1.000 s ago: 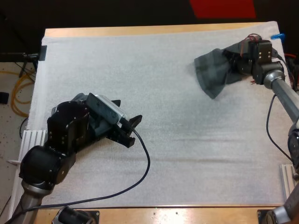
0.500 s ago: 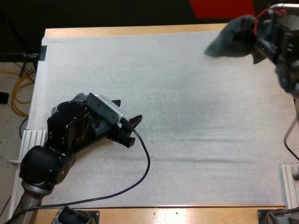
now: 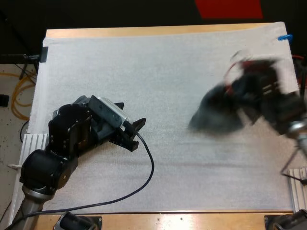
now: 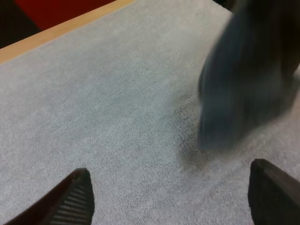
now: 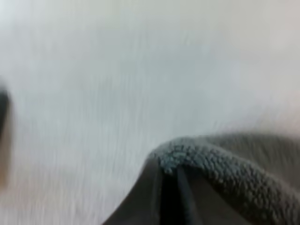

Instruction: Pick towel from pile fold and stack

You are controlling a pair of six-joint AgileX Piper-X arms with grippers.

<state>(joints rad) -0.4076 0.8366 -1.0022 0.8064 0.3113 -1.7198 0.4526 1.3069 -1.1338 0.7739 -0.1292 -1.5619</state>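
Towel hangs from the right claw, which pinches it. A moment ago it was up high at the far edge; now it swings down over the mat. I think laying it flat comes next. The left claw waits, spread wide, empty.

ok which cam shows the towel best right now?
High view: the whole towel, and where it is over the mat. Left wrist view catches it side-on, cut off; right wrist view gives a close-up of one fold.
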